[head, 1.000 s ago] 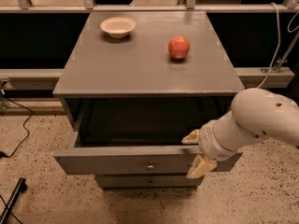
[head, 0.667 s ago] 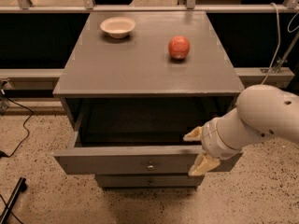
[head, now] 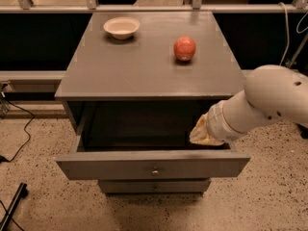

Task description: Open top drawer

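The top drawer (head: 120,164) of the grey cabinet stands pulled well out, and its dark inside shows. A small brass knob (head: 155,171) sits at the centre of its front. My gripper (head: 203,132), cream-coloured at the end of a white arm, hangs over the right front part of the drawer's opening. It sits just above the drawer front's top edge, near the right end. It holds nothing that I can see.
A narrower grey drawer (head: 154,186) shows shut below the top one. On the cabinet top (head: 144,71) stand a cream bowl (head: 121,27) at the back left and a red fruit (head: 185,48) at the back right. A black cable (head: 19,138) lies on the speckled floor at the left.
My gripper has come up off the right end of the drawer front and now sits higher, over the drawer's opening. The drawer stays pulled out.
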Available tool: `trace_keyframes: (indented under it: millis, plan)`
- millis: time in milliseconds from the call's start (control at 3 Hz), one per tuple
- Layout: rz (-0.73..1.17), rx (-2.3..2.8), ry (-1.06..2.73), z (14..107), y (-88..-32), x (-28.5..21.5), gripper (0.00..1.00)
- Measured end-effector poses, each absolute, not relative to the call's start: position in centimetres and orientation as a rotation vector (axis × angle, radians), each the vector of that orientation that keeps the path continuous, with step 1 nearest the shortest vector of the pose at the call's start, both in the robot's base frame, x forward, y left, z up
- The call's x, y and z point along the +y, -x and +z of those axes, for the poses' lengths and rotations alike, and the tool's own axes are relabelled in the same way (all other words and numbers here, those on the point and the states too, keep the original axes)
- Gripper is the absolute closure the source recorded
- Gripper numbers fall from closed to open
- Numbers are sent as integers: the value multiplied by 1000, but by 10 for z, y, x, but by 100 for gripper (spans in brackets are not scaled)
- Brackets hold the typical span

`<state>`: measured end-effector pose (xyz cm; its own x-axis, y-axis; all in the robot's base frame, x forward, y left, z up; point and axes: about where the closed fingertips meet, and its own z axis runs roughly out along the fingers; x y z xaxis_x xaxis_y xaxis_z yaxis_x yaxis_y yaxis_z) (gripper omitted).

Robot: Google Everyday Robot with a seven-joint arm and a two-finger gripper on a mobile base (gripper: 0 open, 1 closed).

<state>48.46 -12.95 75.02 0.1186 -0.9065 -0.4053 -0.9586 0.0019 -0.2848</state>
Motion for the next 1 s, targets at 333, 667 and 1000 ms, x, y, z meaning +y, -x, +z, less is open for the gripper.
trace_keyframes:
  millis: [333,667,1000]
  plan:
    - [156,1812,1900,743,-508,-113,96]
    - [177,1859,1887,717,-525,-98,100]
    - [207,1919,1881,686,-531,-89,100]
